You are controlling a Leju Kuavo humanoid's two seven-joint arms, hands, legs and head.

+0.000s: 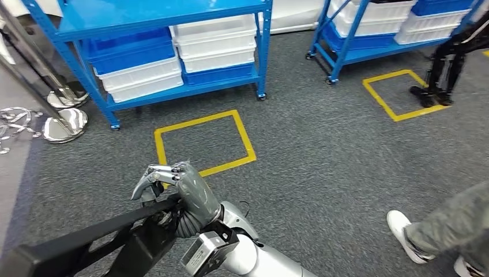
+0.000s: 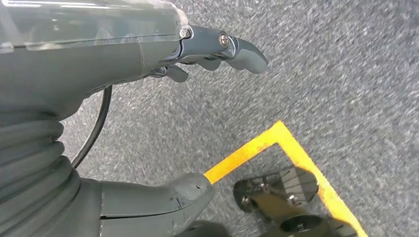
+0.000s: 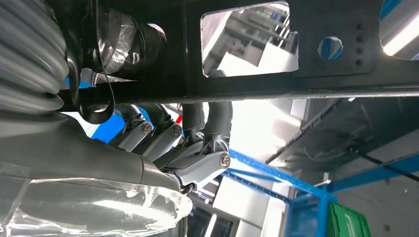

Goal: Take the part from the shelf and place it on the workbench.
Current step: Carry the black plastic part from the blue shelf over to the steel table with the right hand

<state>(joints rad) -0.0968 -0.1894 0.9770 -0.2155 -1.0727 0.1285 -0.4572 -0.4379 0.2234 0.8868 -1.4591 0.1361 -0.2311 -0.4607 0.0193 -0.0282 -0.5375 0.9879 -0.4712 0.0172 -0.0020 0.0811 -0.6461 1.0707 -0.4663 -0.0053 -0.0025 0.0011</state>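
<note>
Blue shelf with white and blue bins stands on grey carpet.

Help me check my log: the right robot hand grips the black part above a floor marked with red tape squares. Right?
The tape is wrong: the head view shows yellow tape squares, not red. The right robot hand does grip the black part above that floor.

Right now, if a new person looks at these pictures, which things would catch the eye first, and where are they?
First, the right hand low in the head view, gripping a long black part that runs toward the lower left corner. Next, the yellow square taped on the grey carpet just ahead, and behind it the blue shelf stacked with blue and white bins. At the right edge, a person's white shoe stands out.
</note>
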